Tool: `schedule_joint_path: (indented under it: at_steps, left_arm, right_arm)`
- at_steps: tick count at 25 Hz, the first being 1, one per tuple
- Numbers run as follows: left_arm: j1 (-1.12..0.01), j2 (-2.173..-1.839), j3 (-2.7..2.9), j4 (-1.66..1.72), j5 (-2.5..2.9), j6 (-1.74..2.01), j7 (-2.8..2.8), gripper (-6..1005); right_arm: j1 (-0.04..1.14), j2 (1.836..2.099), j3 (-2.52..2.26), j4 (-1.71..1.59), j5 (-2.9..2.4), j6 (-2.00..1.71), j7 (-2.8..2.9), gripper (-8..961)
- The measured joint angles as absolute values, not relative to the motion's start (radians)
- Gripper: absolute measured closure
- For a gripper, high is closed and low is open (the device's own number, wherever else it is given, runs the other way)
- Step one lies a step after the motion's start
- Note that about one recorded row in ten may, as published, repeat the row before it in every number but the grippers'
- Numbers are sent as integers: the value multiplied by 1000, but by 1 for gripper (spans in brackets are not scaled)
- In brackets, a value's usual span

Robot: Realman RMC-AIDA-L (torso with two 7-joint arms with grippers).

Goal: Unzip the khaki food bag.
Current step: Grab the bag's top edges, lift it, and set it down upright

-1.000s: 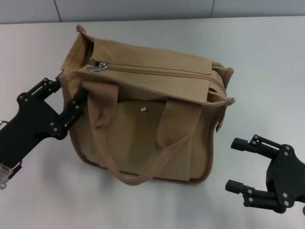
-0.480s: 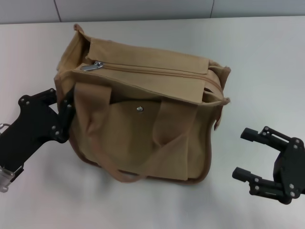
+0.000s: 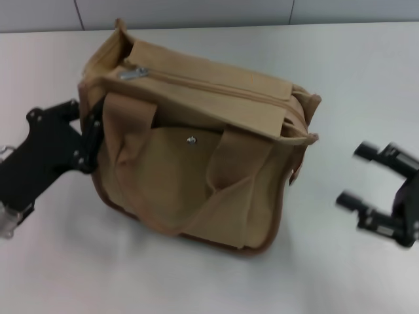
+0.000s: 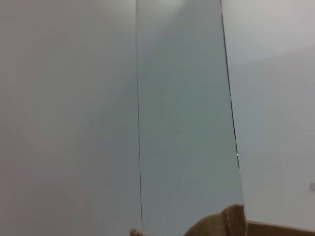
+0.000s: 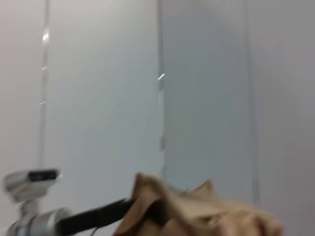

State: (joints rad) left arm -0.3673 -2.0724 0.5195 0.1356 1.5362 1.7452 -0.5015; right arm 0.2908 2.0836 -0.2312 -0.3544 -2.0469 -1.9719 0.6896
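We see the bag (image 3: 196, 140) sitting on the table (image 3: 353, 78), zipper closed. Our left gripper (image 3: 91, 134) grips its left end. Our right gripper (image 3: 366, 186) hovers open, well right of it.

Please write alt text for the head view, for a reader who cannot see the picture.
A khaki food bag stands on a white table, its top zipper closed and the silver pull at the bag's left end. The left gripper grips the bag's left side, while the right gripper hangs open, apart from the bag, to its right.
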Motion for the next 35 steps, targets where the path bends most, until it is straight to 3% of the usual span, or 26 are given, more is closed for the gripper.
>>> schedule_joint_path:
  at_steps: [8,17,24,35]
  left_arm:
    - [-482,-2070,474,221,1533,1797,-510,958]
    - [-613,-2069,496,326,1541,1824,-517,958]
    - [-641,-2070,544,354,1538,1832,-514,957]
    - [-645,-2070,589,363,1534,1847,-508,957]
  right_arm:
    - [282,2085,-208,-189,-1649,-1987,521,158]
    - [438,2083,-210,-171,-1568,-1958,516,160]
    - [503,2082,-205,-168,-1500,-1946,560,162]
    - [511,2082,-382,-313,-1498,-1916,768,165]
